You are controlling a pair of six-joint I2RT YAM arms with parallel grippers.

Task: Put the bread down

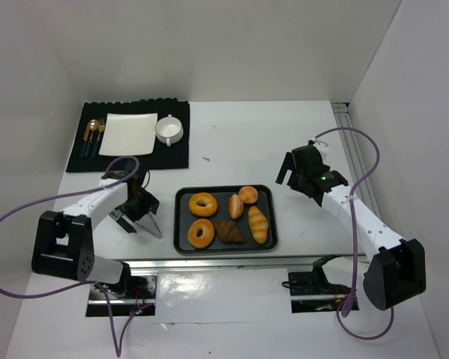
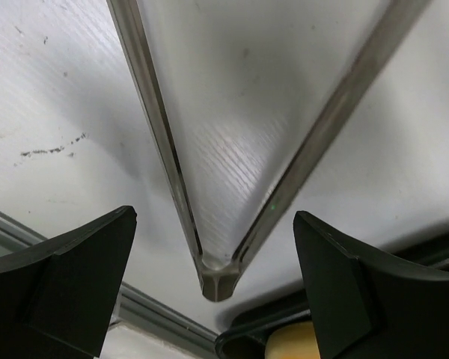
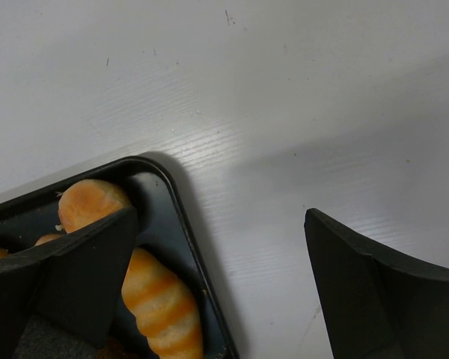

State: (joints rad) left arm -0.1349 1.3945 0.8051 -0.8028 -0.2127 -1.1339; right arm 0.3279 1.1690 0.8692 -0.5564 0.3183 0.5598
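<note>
Here, six breads (image 1: 258, 223) lie on a dark tray (image 1: 178, 224) on the desk (image 1: 239, 142). The left fingers (image 2: 60, 284) stand spread over metal tongs (image 2: 159, 142); the right fingers (image 3: 374, 292) are spread beside the tray's far corner.

A lab test booth: plain white panels (image 1: 224, 45) wall in a white table (image 1: 239, 142) carrying two cabled robot arms (image 1: 359, 217).

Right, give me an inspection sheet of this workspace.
Surface: white table, faint scuffs.
Job's things: six breads in dark tray; tongs left of tray; white plate on black mat.
Clutter: cup and cutlery on mat.
Grippers: left gripper open, fingers astride tongs, not gripping; right gripper open, empty, by tray corner.
Cables: purple cables loop off both arms.
Surroundings: white walls; metal rail at right.
</note>
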